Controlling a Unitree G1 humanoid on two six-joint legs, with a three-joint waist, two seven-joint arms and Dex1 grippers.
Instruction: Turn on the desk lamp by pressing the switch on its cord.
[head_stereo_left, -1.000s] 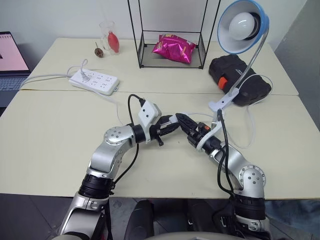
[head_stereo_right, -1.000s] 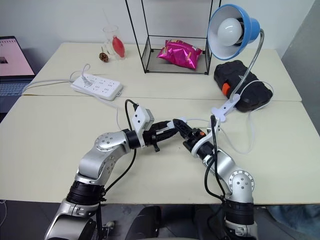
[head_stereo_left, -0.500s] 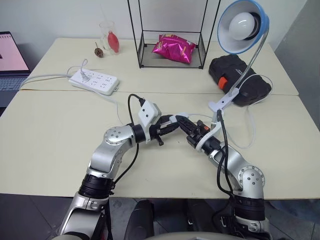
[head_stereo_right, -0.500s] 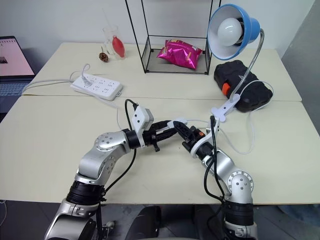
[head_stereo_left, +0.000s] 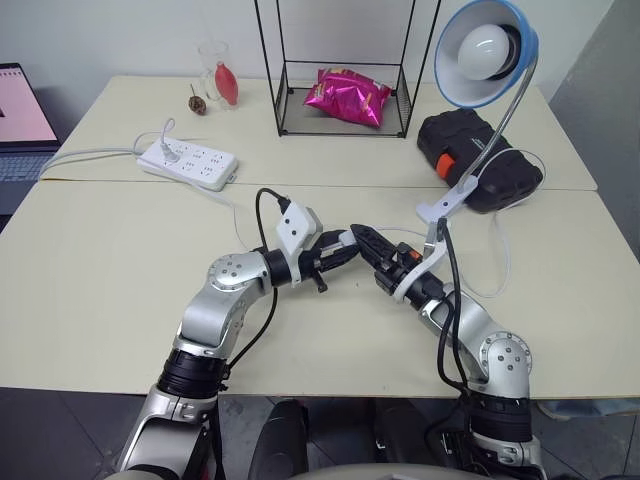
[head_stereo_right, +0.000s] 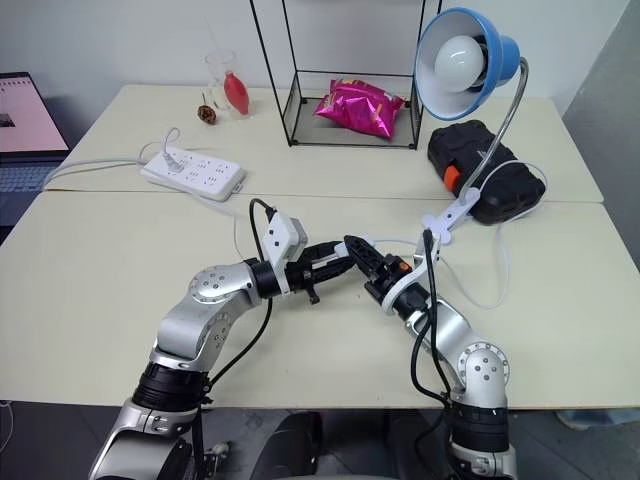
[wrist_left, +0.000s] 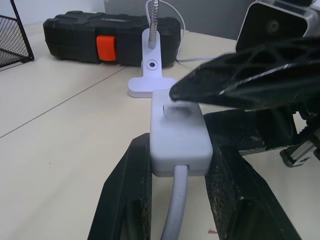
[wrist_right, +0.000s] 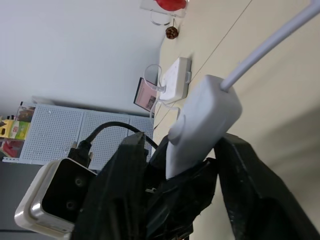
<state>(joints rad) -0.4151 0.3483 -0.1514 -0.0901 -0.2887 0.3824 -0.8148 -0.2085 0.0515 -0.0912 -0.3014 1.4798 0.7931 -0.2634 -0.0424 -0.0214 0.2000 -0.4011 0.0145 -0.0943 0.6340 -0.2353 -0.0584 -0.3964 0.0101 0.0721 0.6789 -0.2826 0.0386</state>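
The desk lamp (head_stereo_left: 487, 50), blue shade and white bulb, stands at the back right on its clip base (head_stereo_left: 445, 203); the bulb looks unlit. Its thin white cord (head_stereo_left: 503, 262) loops over the table to the switch (wrist_left: 177, 132), lifted above the table's middle. My left gripper (head_stereo_left: 345, 250) is shut on the switch's sides. My right gripper (head_stereo_left: 362, 240) faces it, open, with its two fingers on either side of the switch (wrist_right: 200, 125). One right finger (wrist_left: 240, 75) has its tip just over the rocker button; I cannot tell whether it touches.
A black case (head_stereo_left: 478, 155) lies behind the clip base. A wire rack (head_stereo_left: 345, 70) holds a pink bag (head_stereo_left: 347, 97) at the back. A white power strip (head_stereo_left: 188, 163), a glass (head_stereo_left: 215, 70) and a laptop (head_stereo_left: 20, 120) are at the back left.
My right gripper closed over the switch half a second ago and has opened again. Both arms stayed in place, and the bulb looks the same.
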